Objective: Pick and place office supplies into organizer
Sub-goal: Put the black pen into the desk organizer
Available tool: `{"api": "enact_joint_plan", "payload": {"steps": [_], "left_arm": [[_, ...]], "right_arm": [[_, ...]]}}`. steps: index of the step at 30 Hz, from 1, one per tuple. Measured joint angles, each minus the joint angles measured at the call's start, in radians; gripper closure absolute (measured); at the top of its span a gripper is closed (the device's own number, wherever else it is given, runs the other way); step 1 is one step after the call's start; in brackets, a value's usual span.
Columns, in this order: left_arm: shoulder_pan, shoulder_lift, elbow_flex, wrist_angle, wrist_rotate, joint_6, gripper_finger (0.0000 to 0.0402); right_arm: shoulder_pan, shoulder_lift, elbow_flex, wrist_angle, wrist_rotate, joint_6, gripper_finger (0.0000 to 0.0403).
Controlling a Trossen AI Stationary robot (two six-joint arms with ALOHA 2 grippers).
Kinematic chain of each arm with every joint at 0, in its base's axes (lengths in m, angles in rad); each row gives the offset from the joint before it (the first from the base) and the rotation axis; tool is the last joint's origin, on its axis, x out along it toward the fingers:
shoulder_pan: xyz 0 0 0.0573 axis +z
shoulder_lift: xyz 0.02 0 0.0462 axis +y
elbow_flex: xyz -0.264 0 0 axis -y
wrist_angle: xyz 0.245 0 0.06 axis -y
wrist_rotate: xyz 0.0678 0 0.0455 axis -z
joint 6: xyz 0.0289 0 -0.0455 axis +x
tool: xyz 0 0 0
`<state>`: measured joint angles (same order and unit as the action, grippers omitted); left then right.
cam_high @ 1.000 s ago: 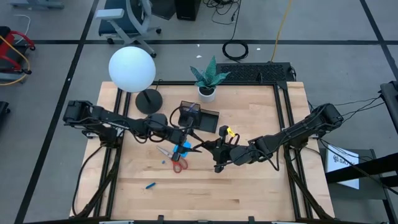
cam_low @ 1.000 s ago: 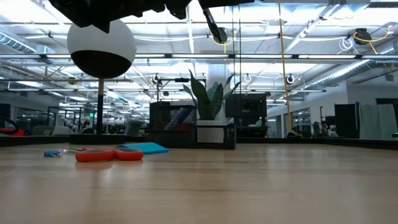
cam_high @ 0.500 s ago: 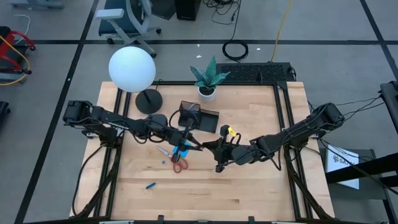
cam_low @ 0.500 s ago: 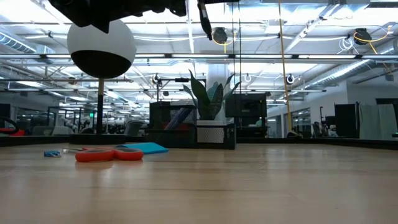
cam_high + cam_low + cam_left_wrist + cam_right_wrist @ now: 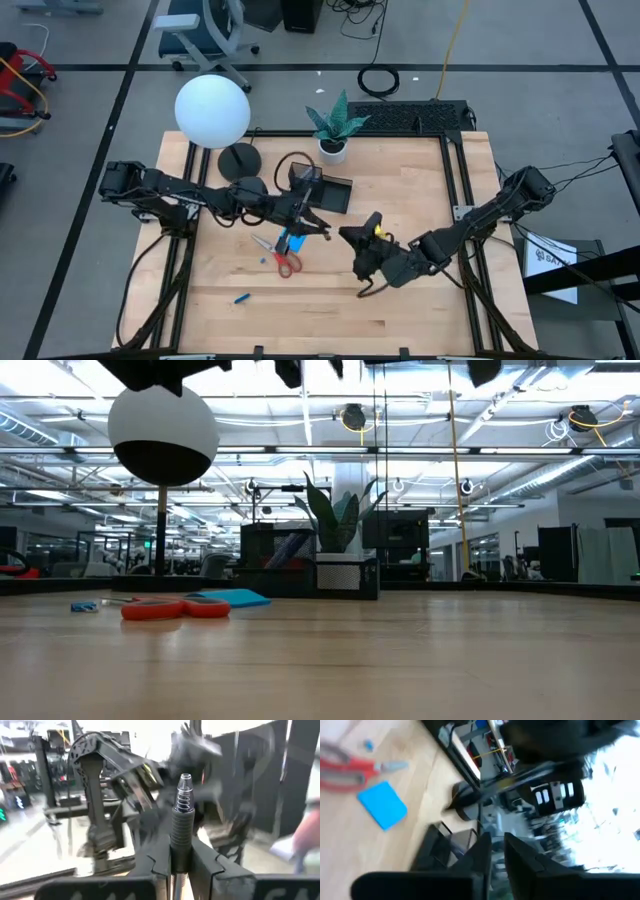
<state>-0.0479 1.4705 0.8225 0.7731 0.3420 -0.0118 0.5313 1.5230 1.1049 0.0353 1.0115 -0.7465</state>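
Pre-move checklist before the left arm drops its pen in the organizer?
1. Pen gripped: ok, clamped upright between the left tool's fingers.
2. Left tool over the organizer: not ok, the high view puts it just short of the near edge.
3. Right tool out of the way: ok, it sits apart, to the right of the left tool.
4. Free slot in the organizer: cannot tell, its inside is too dark.
5. Table clearance: ok, both arms hang high in the low view.
6. Leftovers: scissors and note pad lie on the table, not yet placed.
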Motion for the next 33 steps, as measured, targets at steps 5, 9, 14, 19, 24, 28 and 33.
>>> {"api": "enact_joint_plan", "payload": {"steps": [5, 9, 14, 19, 24, 28, 33], "left_arm": [[-0.007, 0.000, 0.021, -0.016, -0.004, -0.182, 0.0363], [-0.009, 0.000, 0.022, -0.056, -0.006, -0.272, 0.0363], [-0.008, 0.001, 0.022, -0.062, -0.016, -0.439, 0.0363], [-0.015, 0.001, 0.022, -0.053, -0.046, -0.538, 0.0363], [-0.026, 0.001, 0.022, -0.036, -0.076, -0.555, 0.0363], [-0.027, 0.001, 0.022, -0.004, -0.082, -0.575, 0.0363], [-0.028, 0.001, 0.022, 0.006, -0.082, -0.575, 0.0363]], "right_arm": [[0.040, 0.000, 0.000, -0.010, 0.010, -0.155, 0.0312], [0.071, 0.000, 0.000, -0.008, 0.009, -0.334, 0.0259], [0.088, 0.010, 0.000, -0.001, -0.029, -0.633, 0.0199], [0.072, 0.009, 0.000, 0.078, -0.097, -0.833, 0.0175], [0.058, 0.009, 0.000, 0.167, -0.104, -1.001, 0.0183], [0.052, 0.009, 0.000, 0.175, -0.179, -1.098, 0.0189], [0.041, 0.010, 0.000, 0.207, -0.217, -1.231, 0.0189]]}}
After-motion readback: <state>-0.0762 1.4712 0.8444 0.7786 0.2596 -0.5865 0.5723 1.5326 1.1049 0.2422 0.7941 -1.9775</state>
